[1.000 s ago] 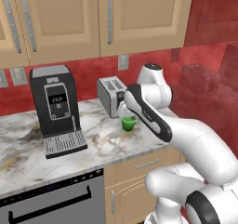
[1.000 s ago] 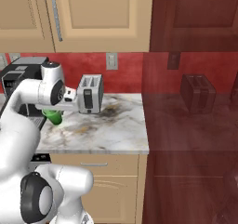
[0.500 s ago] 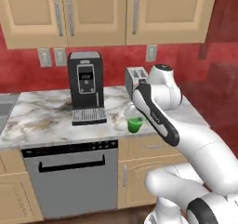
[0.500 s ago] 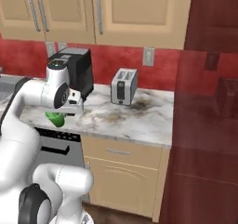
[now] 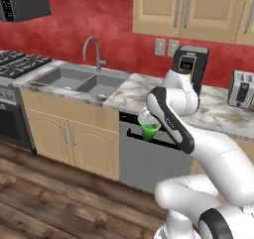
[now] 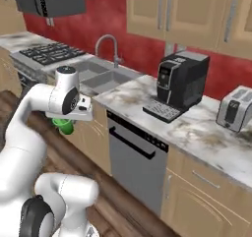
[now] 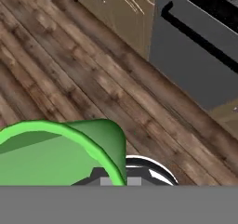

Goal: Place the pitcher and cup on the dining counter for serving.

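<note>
The small bright green cup (image 5: 149,129) hangs in the air in front of the dishwasher, below counter height, with my gripper (image 5: 147,121) shut on its rim. From the right base view the cup (image 6: 64,125) peeks out under the white hand, and the gripper (image 6: 68,119) is right above it. In the hand view the cup (image 7: 60,153) fills the lower left, with wooden floor beneath it. The pitcher and the dining counter are out of view.
A marble counter (image 5: 218,115) carries a black coffee machine (image 6: 179,83), a toaster (image 6: 236,108) and a sink (image 5: 79,79) with a faucet (image 5: 94,52). A grey dishwasher (image 6: 135,167) sits below, and a stove (image 5: 15,64) stands at the far left. Wooden floor (image 7: 69,79) lies under the hand.
The whole picture has shifted: the base has driven, so sink and stove have come into view and coffee machine and toaster lie to the right. The cup stays in the gripper.
</note>
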